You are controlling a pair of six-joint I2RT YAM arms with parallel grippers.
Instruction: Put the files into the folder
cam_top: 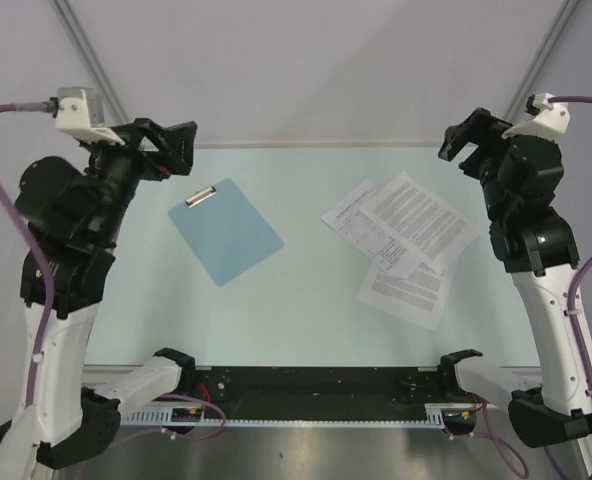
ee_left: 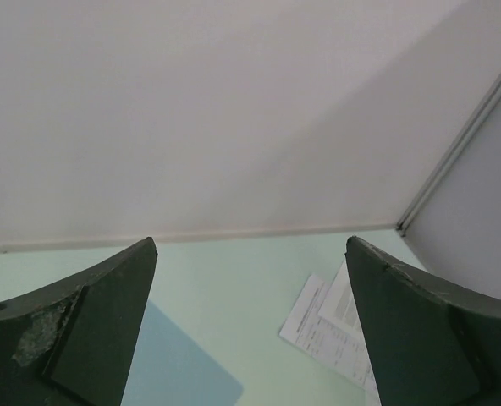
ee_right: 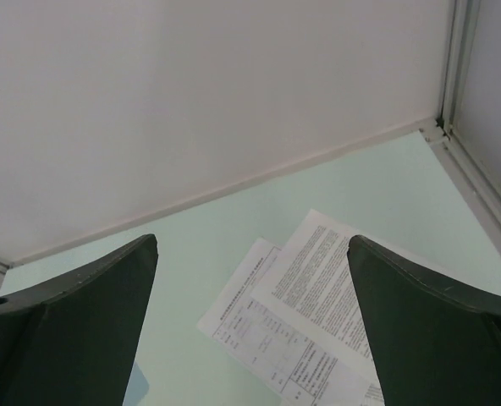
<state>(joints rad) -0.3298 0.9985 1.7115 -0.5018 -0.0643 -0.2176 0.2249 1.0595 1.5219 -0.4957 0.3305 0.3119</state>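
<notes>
The folder (cam_top: 226, 230), a light-blue clipboard with a silver clip (cam_top: 200, 196) at its far end, lies flat left of the table's middle. The files (cam_top: 406, 240), three overlapping white printed sheets, lie loose to the right. My left gripper (cam_top: 179, 146) is open and empty, raised above the table's far left, beyond the folder. My right gripper (cam_top: 468, 138) is open and empty, raised at the far right, beyond the files. The left wrist view shows a folder corner (ee_left: 174, 372) and the files (ee_left: 327, 326). The right wrist view shows the files (ee_right: 310, 313).
The pale-green table (cam_top: 306, 300) ends at a white back wall (cam_top: 306, 70). Grey frame posts (cam_top: 551, 50) stand at the back corners. A black rail with cable chain (cam_top: 316, 395) runs along the near edge between the arm bases.
</notes>
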